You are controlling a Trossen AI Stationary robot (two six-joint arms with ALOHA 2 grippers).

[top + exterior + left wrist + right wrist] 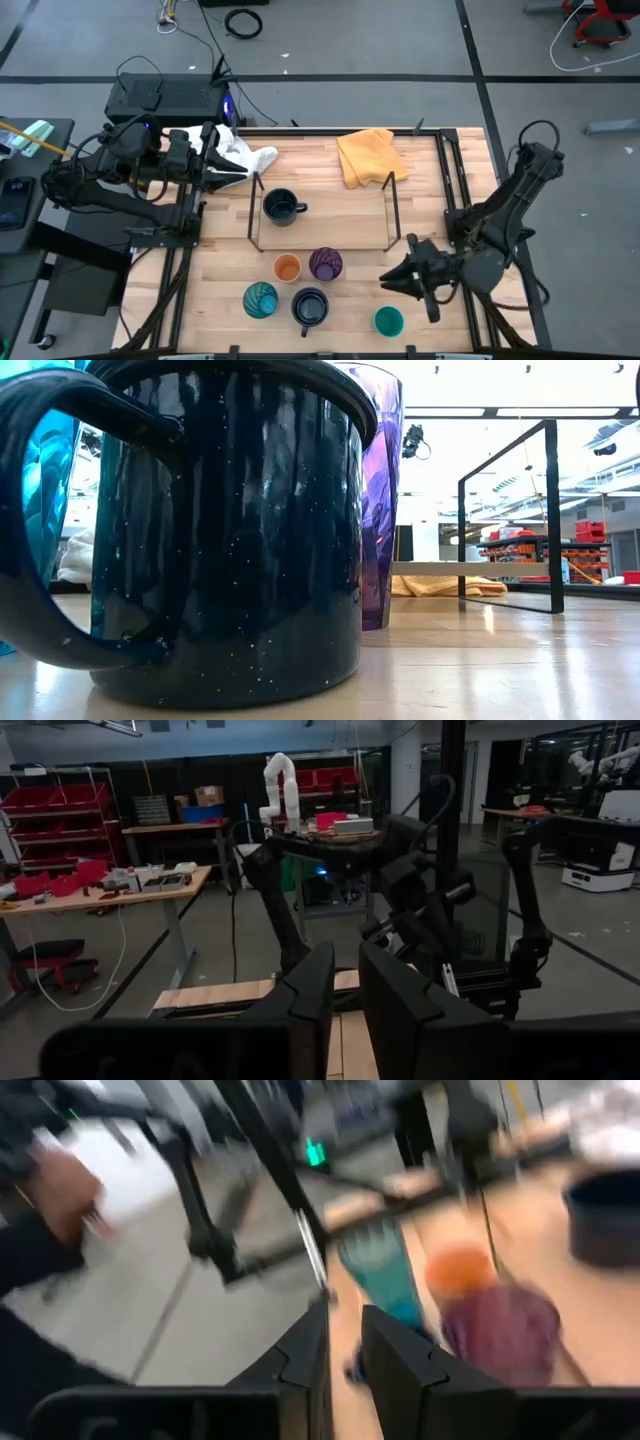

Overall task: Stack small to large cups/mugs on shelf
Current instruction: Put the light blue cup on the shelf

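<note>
A navy mug stands on the shelf, a light board between black wire rails. In front of the shelf an orange cup, a purple tumbler, a patterned teal tumbler, a second navy mug and a small teal cup stand on the tabletop. My right gripper is slightly open and empty, right of the purple tumbler and just beyond the teal cup, pointing left. My left gripper is slightly open and empty at the table's far left corner.
A yellow cloth lies behind the shelf and a white cloth lies at the far left by my left gripper. A black box stands beyond the table. The low view is filled by the near navy mug.
</note>
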